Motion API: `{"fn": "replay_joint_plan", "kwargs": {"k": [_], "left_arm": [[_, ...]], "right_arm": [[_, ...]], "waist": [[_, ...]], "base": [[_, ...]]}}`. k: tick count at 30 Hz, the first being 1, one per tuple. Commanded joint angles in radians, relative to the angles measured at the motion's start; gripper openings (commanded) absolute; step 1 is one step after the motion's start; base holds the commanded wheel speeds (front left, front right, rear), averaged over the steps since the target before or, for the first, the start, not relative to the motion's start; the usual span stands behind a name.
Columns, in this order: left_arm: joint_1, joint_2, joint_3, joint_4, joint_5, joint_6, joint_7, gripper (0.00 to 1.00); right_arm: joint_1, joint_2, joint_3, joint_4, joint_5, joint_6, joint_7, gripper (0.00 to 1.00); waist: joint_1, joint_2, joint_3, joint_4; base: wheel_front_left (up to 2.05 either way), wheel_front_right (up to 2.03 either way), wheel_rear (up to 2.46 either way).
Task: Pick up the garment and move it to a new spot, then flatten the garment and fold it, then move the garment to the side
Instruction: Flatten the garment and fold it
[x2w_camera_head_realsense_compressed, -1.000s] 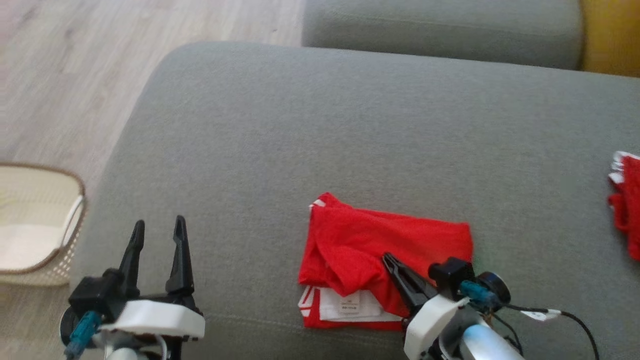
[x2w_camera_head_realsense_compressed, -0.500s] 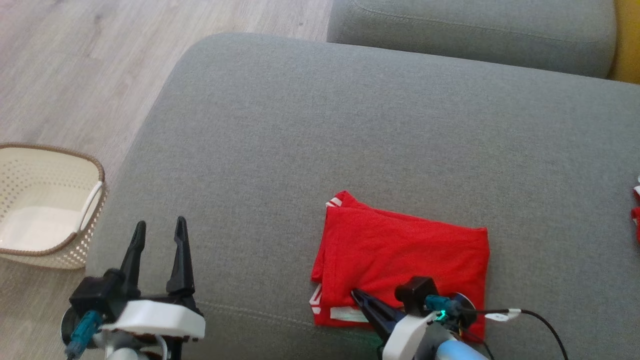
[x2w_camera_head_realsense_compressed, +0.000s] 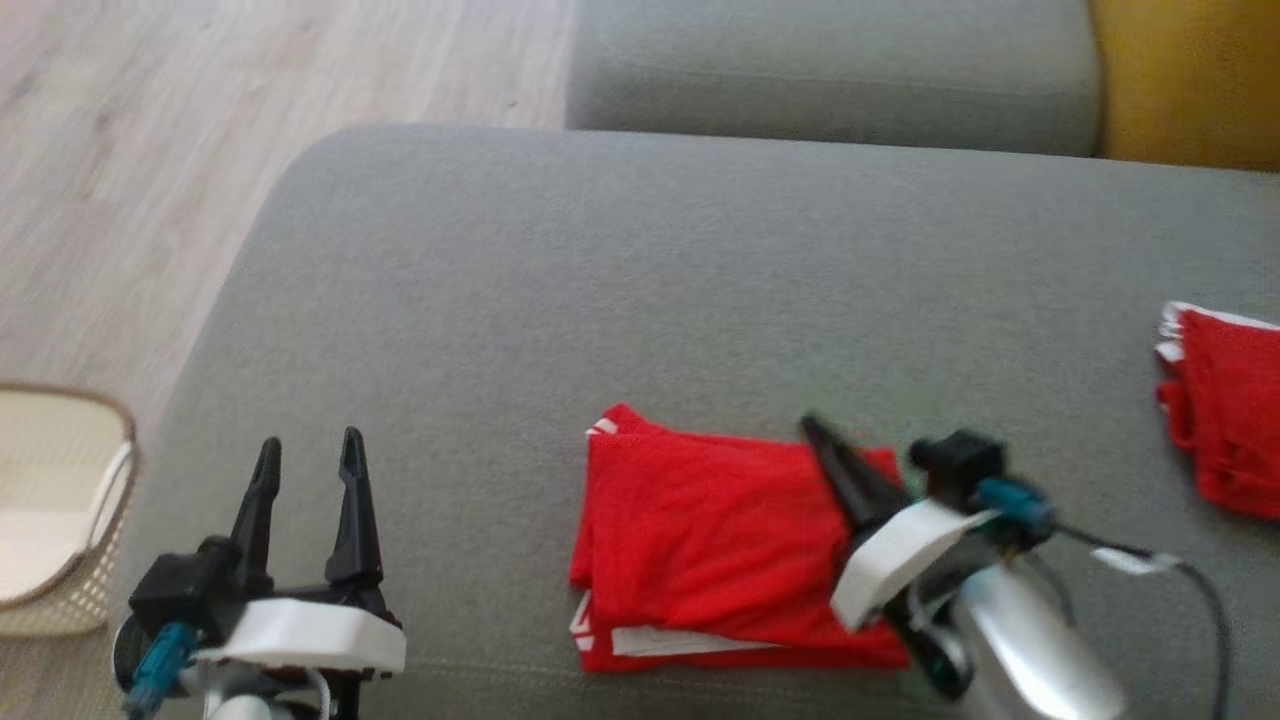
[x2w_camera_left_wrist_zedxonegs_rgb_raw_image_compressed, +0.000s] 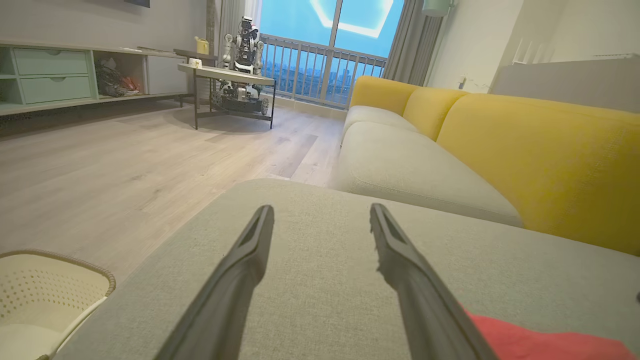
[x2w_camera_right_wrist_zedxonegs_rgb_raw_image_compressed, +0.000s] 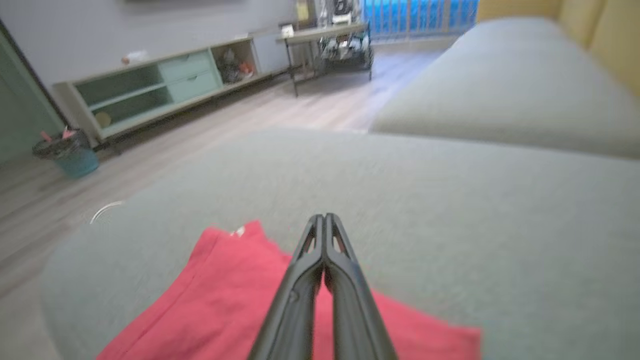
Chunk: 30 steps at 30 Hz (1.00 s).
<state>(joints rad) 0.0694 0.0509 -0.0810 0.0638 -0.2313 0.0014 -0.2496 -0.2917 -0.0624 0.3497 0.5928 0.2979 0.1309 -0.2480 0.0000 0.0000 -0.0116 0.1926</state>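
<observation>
**Folded garment flat on the cushion, right fingers shut over it**

Here's the big grey cushion, and the red garment lies on it near the front edge, folded into a neat rectangle with white trim peeking out at its lower left. Off the cushion's left end sits a cream basket on the wood floor. A second red cloth lies well apart at the far right. The right gripper is over the garment's far right corner, fingers pressed together with nothing between them. The left gripper hovers to the garment's left, fingers spread wide and empty.
</observation>
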Motion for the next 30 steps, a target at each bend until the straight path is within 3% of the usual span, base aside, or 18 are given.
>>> {"fn": "replay_joint_plan", "kwargs": {"k": [1,4,10,16,21,23,30], "left_arm": [[-0.032,-0.001,0.036,-0.04,-0.005,0.004,-0.012,1.0],[-0.028,-0.001,0.045,-0.053,-0.039,0.015,-0.012,1.0],[-0.018,-0.001,0.055,-0.077,-0.051,0.026,-0.012,1.0],[-0.001,-0.001,0.048,-0.08,-0.054,0.03,-0.012,1.0],[0.021,-0.001,0.041,-0.075,-0.053,0.033,-0.012,1.0],[0.03,-0.001,0.038,-0.067,-0.06,0.032,-0.012,1.0],[0.032,-0.001,0.041,-0.06,-0.056,0.029,-0.012,1.0]], "right_arm": [[-0.006,-0.002,-0.008,-0.051,-0.018,0.0,-0.013,0.0],[0.024,-0.024,-0.114,-0.161,-0.127,0.0,-0.013,0.0],[0.092,-0.009,-0.249,-0.325,-0.265,0.0,-0.014,0.0],[0.177,0.003,-0.337,-0.445,-0.365,0.0,-0.014,0.0],[0.243,0.011,-0.394,-0.48,-0.373,0.0,-0.014,0.0],[0.26,0.011,-0.4,-0.483,-0.372,0.0,-0.014,1.0],[0.279,0.012,-0.393,-0.494,-0.34,0.0,-0.014,1.0]], "waist": [[0.0,0.0,-0.017,-0.031],[0.0,0.0,-0.022,-0.07],[0.0,0.0,-0.028,-0.126],[0.0,0.0,-0.032,-0.165],[0.0,0.0,-0.036,-0.182],[0.0,0.0,-0.036,-0.187],[0.0,0.0,-0.037,-0.19]], "base": [[0.0,0.0,0.0],[0.0,0.0,0.0],[0.0,0.0,0.0],[0.0,0.0,0.0],[0.0,0.0,0.0],[0.0,0.0,0.0],[0.0,0.0,0.0]]}}
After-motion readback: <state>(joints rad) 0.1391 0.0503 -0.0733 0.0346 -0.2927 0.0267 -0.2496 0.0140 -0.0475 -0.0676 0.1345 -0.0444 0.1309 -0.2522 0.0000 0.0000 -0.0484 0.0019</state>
